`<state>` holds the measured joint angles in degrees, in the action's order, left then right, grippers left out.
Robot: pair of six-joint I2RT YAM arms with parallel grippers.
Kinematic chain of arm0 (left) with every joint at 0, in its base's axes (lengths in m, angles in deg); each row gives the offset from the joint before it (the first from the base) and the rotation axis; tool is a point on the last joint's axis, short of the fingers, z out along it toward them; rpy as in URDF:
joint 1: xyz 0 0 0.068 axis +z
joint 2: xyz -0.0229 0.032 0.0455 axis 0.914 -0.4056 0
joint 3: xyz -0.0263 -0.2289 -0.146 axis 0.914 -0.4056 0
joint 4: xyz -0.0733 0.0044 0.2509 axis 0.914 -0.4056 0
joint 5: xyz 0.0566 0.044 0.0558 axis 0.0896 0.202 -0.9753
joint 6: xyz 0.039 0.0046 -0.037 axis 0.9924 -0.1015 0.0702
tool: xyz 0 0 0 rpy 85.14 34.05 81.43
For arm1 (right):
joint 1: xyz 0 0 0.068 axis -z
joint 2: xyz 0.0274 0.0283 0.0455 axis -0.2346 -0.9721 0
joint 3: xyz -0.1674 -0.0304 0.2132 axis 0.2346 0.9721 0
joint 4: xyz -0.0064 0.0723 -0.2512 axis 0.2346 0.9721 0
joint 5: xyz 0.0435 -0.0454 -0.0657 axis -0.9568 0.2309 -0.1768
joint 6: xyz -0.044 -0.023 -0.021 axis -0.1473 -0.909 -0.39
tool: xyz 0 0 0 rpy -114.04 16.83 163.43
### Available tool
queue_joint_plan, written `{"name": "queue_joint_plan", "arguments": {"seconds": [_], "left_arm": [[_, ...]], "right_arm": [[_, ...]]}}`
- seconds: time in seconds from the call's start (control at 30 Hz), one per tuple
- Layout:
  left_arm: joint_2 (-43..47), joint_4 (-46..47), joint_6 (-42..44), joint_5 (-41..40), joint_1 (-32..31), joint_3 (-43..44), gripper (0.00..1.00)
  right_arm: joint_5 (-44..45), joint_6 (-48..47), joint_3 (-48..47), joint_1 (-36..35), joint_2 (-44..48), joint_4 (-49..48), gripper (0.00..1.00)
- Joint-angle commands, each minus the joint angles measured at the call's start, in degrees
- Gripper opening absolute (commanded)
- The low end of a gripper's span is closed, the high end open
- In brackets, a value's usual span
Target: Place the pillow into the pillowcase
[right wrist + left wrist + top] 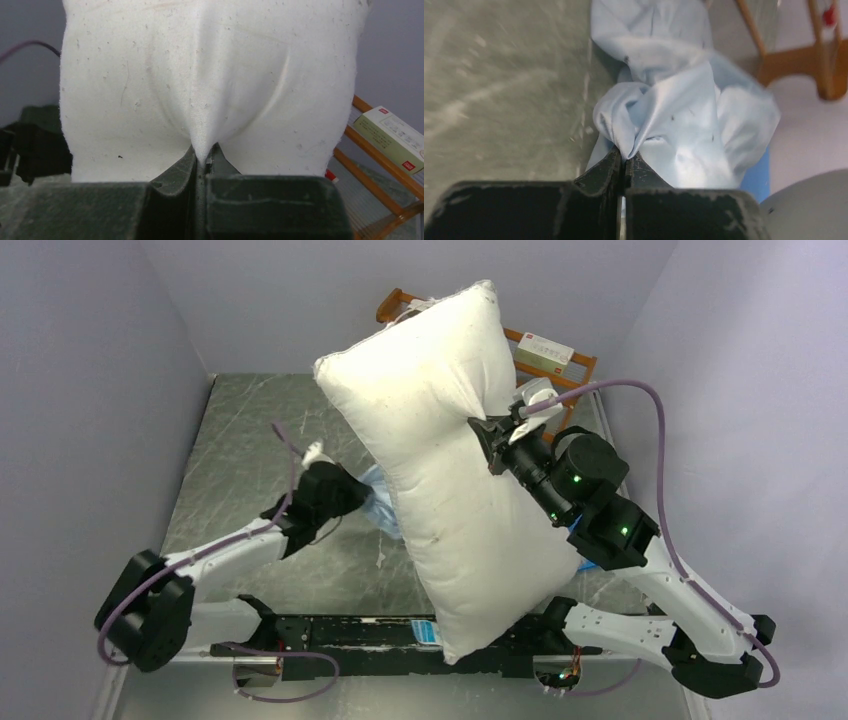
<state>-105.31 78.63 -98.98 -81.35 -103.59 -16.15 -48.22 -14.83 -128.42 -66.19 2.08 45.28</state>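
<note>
The off-white pillow [450, 470] is held up in the air, tilted, with its lower end near the arms' bases. My right gripper [487, 433] is shut on a pinch of its fabric at its right side; the right wrist view shows the pillow [210, 85] filling the frame and the gripper [202, 154] clamped on a fold. The pale-blue pillowcase [378, 498] lies bunched on the table, mostly hidden behind the pillow. My left gripper [352, 492] is shut on it; the left wrist view shows the gripper [625, 159] pinching the crumpled pillowcase [684, 110].
A wooden rack [560, 355] with a white box [545, 350] stands at the back right, also in the right wrist view [385, 165]. A bright-blue sheet [756, 175] lies under the pillowcase. Walls close in on the left, back and right of the grey table [250, 440].
</note>
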Motion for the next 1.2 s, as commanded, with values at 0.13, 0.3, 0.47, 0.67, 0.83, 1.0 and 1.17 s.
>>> {"name": "queue_joint_plan", "arguments": {"seconds": [0.13, 0.3, 0.47, 0.67, 0.83, 1.0, 1.17], "left_arm": [[11.12, -17.08, 7.50, -3.60, 15.32, 8.39, 0.05], [13.79, -25.40, 10.98, -3.47, 25.17, 18.11, 0.05], [16.93, -31.25, 13.67, -9.81, 28.85, 28.34, 0.05], [17.74, -35.28, 17.06, -19.79, 28.99, 42.49, 0.05], [17.53, -34.78, 19.13, -22.81, 28.99, 53.10, 0.05], [16.40, -34.18, 21.08, -18.01, 28.99, 61.89, 0.05], [16.25, -33.97, 20.65, -9.21, 28.99, 65.42, 0.05]], "right_arm": [[-0.31, -8.12, -1.59, -0.02, -2.59, -11.21, 0.00], [-0.80, -14.55, -2.70, 0.09, -5.75, -10.72, 0.00], [-1.48, -21.72, -4.28, 0.07, -8.26, -8.00, 0.00], [-5.43, -23.90, -6.30, 0.06, -13.92, -3.11, 0.00], [-4.93, -21.69, -4.09, 0.07, -17.93, -4.74, 0.00], [-2.59, -18.09, 1.03, 0.11, -20.70, -9.57, 0.00], [-3.27, -13.36, 4.37, 0.07, -23.98, -12.53, 0.00]]}}
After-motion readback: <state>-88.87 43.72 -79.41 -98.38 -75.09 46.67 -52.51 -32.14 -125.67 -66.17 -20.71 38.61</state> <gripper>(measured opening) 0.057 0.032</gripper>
